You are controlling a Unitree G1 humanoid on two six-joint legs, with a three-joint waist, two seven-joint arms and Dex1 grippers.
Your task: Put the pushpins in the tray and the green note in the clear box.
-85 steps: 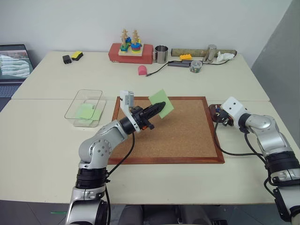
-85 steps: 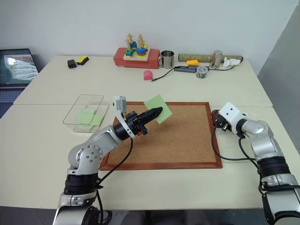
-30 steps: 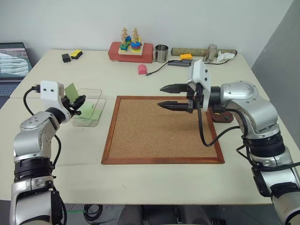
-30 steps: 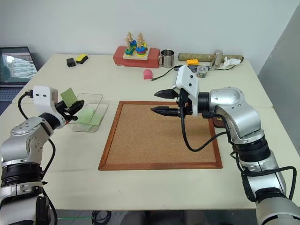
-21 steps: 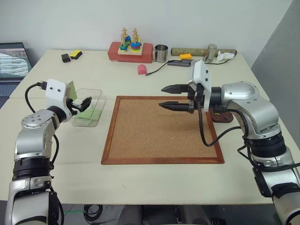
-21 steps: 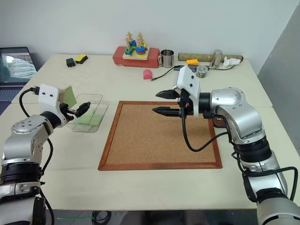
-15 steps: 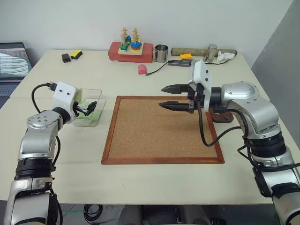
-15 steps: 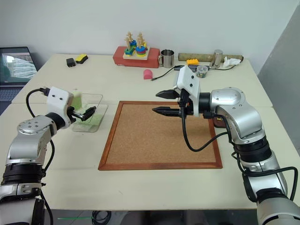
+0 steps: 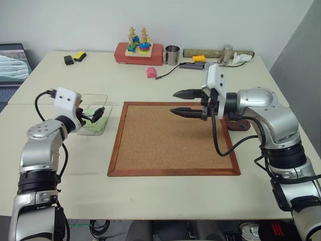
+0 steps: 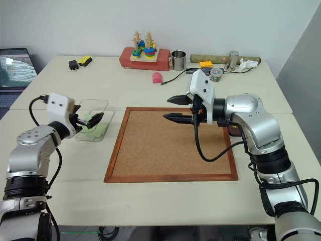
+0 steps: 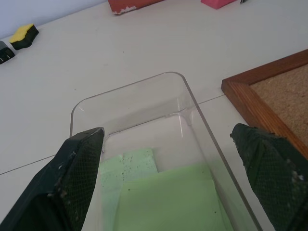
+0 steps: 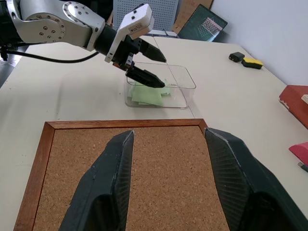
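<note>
The left gripper (image 9: 98, 114) reaches level over the near end of the clear box (image 11: 127, 98), fingers spread wide and holding nothing; the green note (image 11: 168, 197) lies flat inside the box. Over the corkboard (image 9: 173, 140), the right gripper (image 9: 181, 103) hangs pointing toward the robot's left, its fingers parted and bare. Behind that forearm sits the reddish-brown tray (image 9: 239, 124); pushpins too small to tell.
</note>
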